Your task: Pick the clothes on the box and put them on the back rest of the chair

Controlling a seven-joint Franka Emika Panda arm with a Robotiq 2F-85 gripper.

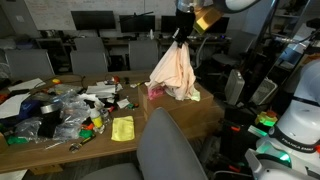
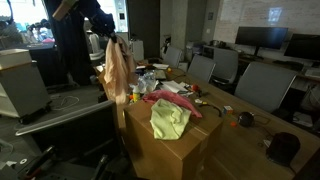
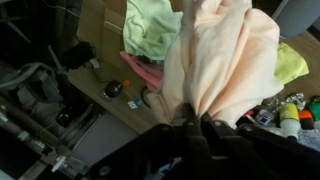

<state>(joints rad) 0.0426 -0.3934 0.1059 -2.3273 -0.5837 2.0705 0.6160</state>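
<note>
The gripper [image 3: 193,124] pinches the gathered top of the peach-pink garment [image 3: 225,60], which fills the middle of the view. Left of that garment, a pale yellow-green garment [image 3: 150,25] and a pink piece [image 3: 140,70] lie on the brown box [image 3: 100,25]. Right of it show a yellow cloth [image 3: 291,62] and colourful clutter [image 3: 288,114].

The gripper [image 1: 180,40] is black and blocky, with dark fingers that fill the lower edge of the wrist view. Just above it sits an orange-yellow piece [image 1: 207,18]. Beyond that comes a smooth, rounded white arm link [image 1: 240,5].
</note>
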